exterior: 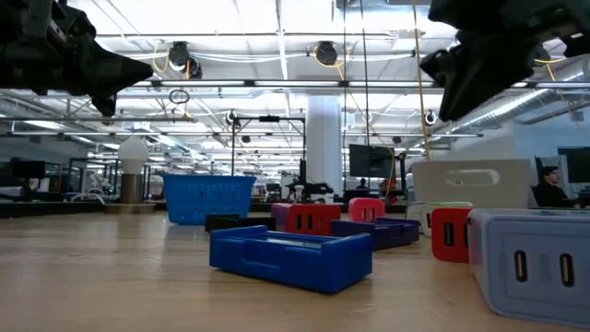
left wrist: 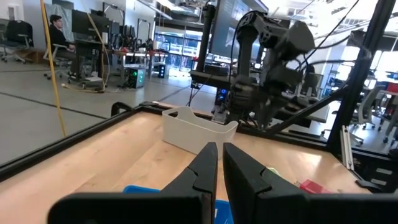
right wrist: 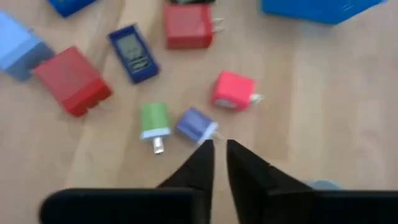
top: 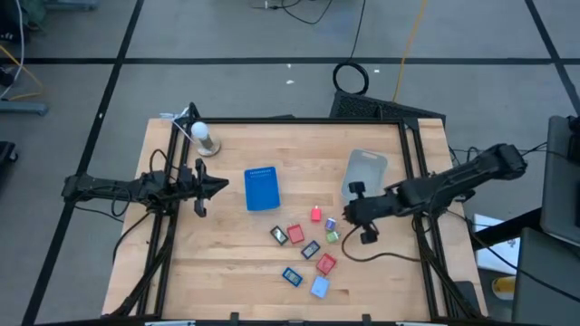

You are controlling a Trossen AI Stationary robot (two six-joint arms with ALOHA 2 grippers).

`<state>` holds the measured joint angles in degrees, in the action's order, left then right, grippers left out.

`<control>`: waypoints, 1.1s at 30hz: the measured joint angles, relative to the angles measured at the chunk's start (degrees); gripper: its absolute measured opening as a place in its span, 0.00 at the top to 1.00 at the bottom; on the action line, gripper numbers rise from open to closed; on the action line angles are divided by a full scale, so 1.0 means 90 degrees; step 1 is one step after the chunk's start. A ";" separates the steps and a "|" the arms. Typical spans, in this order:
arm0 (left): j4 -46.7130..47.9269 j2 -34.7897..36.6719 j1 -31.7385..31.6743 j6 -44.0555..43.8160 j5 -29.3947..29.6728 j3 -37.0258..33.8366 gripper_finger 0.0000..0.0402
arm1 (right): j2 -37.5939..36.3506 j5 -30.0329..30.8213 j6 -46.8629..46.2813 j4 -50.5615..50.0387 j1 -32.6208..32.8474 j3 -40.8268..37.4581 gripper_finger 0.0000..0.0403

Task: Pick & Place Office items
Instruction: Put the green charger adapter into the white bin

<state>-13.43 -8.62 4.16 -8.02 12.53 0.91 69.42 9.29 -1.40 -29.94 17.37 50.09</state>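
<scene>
The office items lie loose on the wooden table, right of its middle: pink (right wrist: 232,91), purple (right wrist: 196,123), green (right wrist: 153,119), two red (right wrist: 187,26) (right wrist: 71,79), blue (right wrist: 132,52) and light blue (right wrist: 15,43) pieces. In the high view they spread from the pink one (top: 315,215) to the light blue one (top: 319,287). My right gripper (right wrist: 217,148) (top: 348,217) hangs above the table just right of the purple piece, fingers shut and empty. My left gripper (top: 217,187) (left wrist: 219,152) waits shut, left of the blue tray (top: 262,188).
The translucent grey bin (top: 365,170) stands behind my right gripper, toward the far edge. A white lamp-like object (top: 204,136) stands at the far left corner. A black cable (top: 385,255) loops on the table under the right arm. Bare wood lies near the left and near edges.
</scene>
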 joint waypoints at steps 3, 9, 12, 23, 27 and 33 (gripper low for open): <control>0.0000 0.0000 0.0000 -0.0031 0.0000 0.0000 0.94 | 0.0296 -0.0094 -0.0158 0.0162 0.0014 0.0007 0.73; 0.0007 0.0000 0.0000 -0.0030 0.0000 0.0000 0.94 | 0.0905 -0.0255 -0.0088 0.0732 0.0227 0.0007 0.47; 0.0009 0.0000 0.0000 -0.0033 0.0000 0.0000 0.94 | 0.1144 -0.0262 0.0104 0.1038 0.0316 0.0012 0.42; 0.0040 0.0000 0.0000 -0.0050 0.0000 0.0000 0.94 | 0.1965 -0.0571 0.0732 0.1442 0.0376 0.0010 0.48; 0.0051 0.0000 0.0000 -0.0048 0.0000 0.0000 0.94 | 0.2061 -0.0758 0.0796 0.1712 0.0364 0.0010 0.49; 0.0051 0.0000 0.0000 -0.0024 0.0000 0.0000 0.94 | 0.2056 -0.0750 0.0874 0.1673 0.0277 0.0010 0.49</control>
<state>-12.97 -8.62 4.16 -8.24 12.53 0.91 87.92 2.54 6.47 -14.89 19.86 50.17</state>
